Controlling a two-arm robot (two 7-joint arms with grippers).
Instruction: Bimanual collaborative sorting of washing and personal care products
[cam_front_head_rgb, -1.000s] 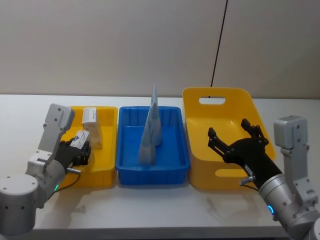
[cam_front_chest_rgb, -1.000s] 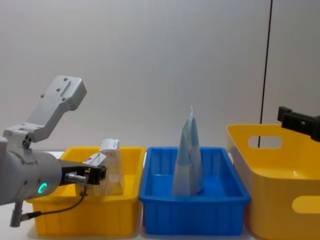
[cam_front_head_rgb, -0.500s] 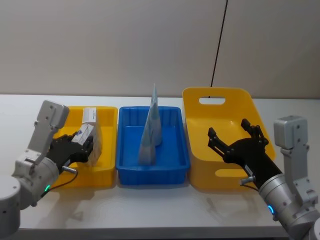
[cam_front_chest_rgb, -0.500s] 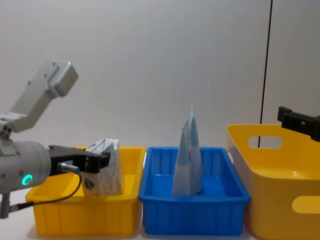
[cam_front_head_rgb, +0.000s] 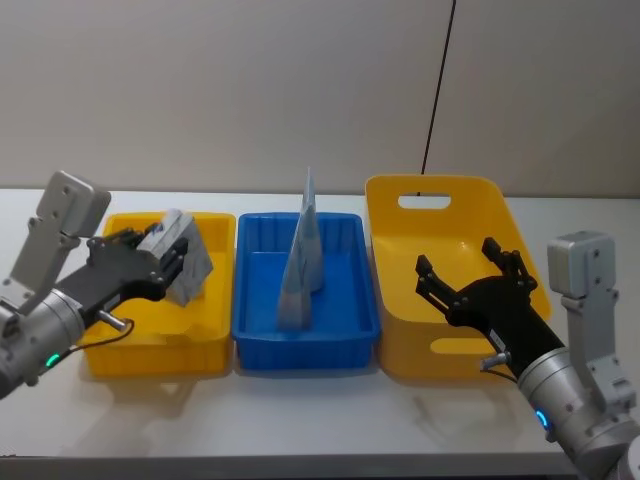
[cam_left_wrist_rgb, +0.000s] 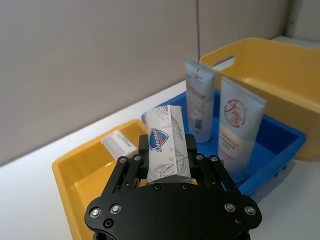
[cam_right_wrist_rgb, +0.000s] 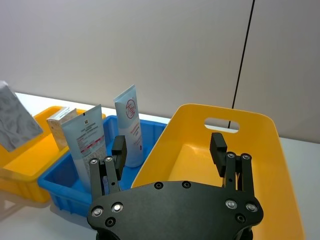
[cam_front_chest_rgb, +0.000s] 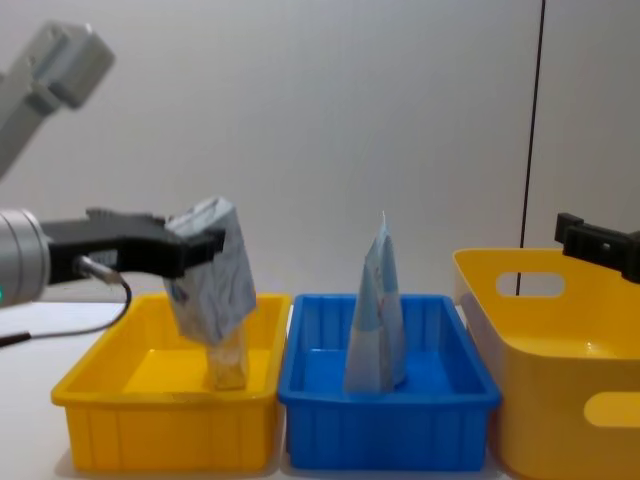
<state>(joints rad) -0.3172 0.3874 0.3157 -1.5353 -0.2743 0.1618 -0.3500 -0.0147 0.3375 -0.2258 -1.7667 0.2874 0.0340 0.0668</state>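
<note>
My left gripper (cam_front_head_rgb: 168, 262) is shut on the grey-white leaf-patterned soap box, holding it tilted in the air above the small yellow bin (cam_front_head_rgb: 216, 226). From the chest the soap box hangs over a small tan carton (cam_front_chest_rgb: 228, 362) standing in that bin. The left wrist view has the soap box between the fingers. A white tube with a red logo (cam_left_wrist_rgb: 238, 125) and a pale blue tube (cam_left_wrist_rgb: 199, 98) stand upright in the blue bin (cam_front_head_rgb: 300, 331). My right gripper (cam_front_head_rgb: 457, 256) hovers open over the large yellow bin (cam_front_head_rgb: 440, 184).
The three bins sit side by side on a white table, small yellow at left, blue in the middle, large yellow with handle slots at right. A black cable hangs down the wall behind the large bin. Bare table runs in front of the bins.
My left gripper has risen with the soap box, lifting it from inside the small yellow bin to above its rim and tilting it. The right arm has not moved.
</note>
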